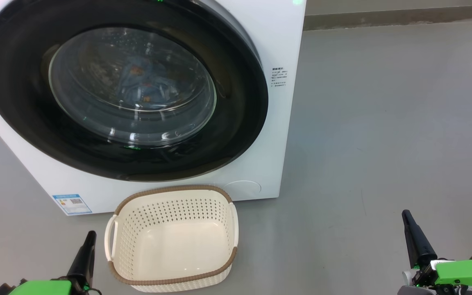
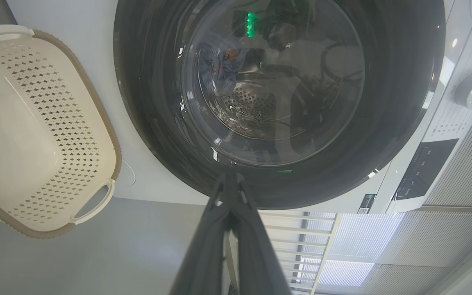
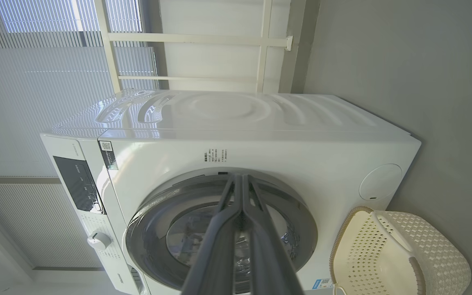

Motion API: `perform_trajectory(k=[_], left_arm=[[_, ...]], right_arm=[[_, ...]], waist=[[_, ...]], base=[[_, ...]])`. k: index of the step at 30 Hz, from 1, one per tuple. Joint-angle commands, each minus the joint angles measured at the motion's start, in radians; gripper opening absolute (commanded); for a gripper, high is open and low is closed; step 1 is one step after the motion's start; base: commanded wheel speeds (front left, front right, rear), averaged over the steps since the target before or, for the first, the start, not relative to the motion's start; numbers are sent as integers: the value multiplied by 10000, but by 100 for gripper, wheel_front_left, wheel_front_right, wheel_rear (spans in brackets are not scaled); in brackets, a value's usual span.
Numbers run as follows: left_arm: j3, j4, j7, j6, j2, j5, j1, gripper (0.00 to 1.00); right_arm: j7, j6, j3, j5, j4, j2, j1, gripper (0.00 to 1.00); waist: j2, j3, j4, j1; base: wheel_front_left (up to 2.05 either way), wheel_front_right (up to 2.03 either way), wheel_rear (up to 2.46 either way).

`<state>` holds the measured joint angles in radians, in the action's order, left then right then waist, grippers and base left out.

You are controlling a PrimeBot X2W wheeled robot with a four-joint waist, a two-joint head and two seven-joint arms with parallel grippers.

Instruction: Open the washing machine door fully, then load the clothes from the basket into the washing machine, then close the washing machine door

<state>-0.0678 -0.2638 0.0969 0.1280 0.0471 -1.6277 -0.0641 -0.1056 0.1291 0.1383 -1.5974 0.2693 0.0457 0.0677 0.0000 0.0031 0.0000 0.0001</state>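
- The washing machine door [image 1: 125, 88] is sitting shut on the washing machine [image 1: 266, 49], with the clothes [image 1: 141, 80] showing blue through its glass.
- The basket [image 1: 170, 189] is standing on the floor [image 1: 383, 123] just before the machine.
- The left claw [image 1: 91, 234] and the right claw [image 1: 405, 214] are hovering, fingers pressed together, gripping nothing.

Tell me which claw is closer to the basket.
The left claw, at the head view's lower left, just beside the basket; the right claw sits far off at the lower right.

The washing machine door [image 1: 23, 110] sits shut, blue clothes [image 1: 139, 82] showing through it; the basket [image 1: 170, 189] stands on the floor [image 1: 383, 123] just in front.
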Motion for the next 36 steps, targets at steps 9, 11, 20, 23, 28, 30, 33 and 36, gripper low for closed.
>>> perform_trajectory(k=[9,11,20,23,28,30,33,36], left_arm=[[-341,190,67,27,121,92,-428,0],[-344,190,70,27,119,95,-429,0],[-359,190,82,27,109,108,-430,0],[-364,190,86,27,105,112,-431,0],[-372,189,92,27,100,118,-431,0],[-374,189,94,27,98,120,-431,0],[-377,189,96,27,96,122,-432,0],[-381,189,99,27,93,126,-432,0]], right_arm=[[-78,16,-243,-111,-246,45,402,0],[-78,16,-243,-111,-246,45,402,0],[-78,16,-244,-111,-246,45,402,0],[-78,16,-244,-111,-246,45,402,0],[-78,16,-244,-111,-246,45,402,0],[-77,16,-244,-112,-246,45,402,0],[-77,16,-244,-112,-246,45,402,0],[-77,16,-245,-112,-246,45,402,0]], waist=[[0,0,0,-1],[0,0,0,-1],[0,0,0,-1],[0,0,0,-1],[0,0,0,-1],[0,0,0,-1],[0,0,0,-1],[0,0,0,-1]], base=[[0,0,0],[0,0,0],[0,0,0],[0,0,0],[0,0,0],[0,0,0],[0,0,0],[0,0,0]])
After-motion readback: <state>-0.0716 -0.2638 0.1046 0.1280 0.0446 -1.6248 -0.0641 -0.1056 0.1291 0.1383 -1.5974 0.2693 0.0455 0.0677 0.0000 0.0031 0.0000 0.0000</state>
